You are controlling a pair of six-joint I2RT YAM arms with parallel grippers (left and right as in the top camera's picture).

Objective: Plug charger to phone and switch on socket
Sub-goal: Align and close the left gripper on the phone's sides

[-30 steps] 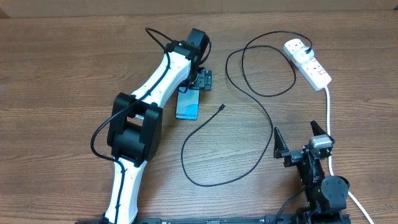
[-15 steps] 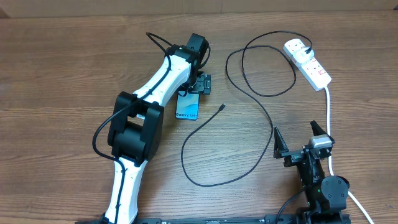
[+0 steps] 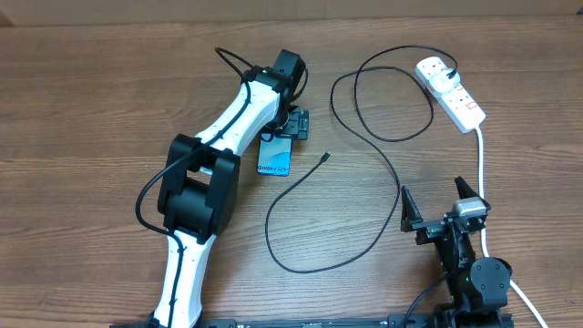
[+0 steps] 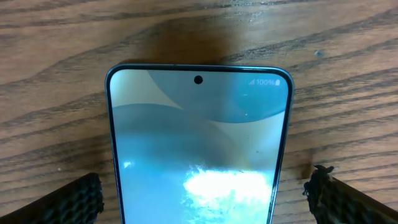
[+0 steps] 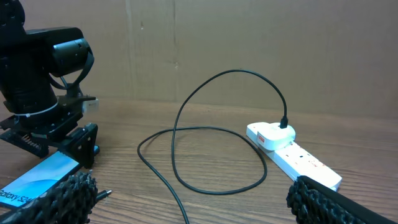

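Phone (image 3: 274, 156) lies face up on the table (image 3: 91, 91), screen lit, with the left gripper (image 3: 293, 121) over its far end, fingers (image 4: 68, 202) spread wide on either side of it and closed on nothing. Charger (image 3: 268, 223) is not connected: its connector tip (image 3: 325, 157) lies near the phone but apart, and its cable loops across the table to the plug (image 3: 435, 68) seated in the socket (image 3: 453, 94). Right gripper (image 3: 432, 186) sits near the table's front edge, fingers wide apart and empty, with the cable just beside one finger and the white lead (image 3: 480, 159) beside the other.
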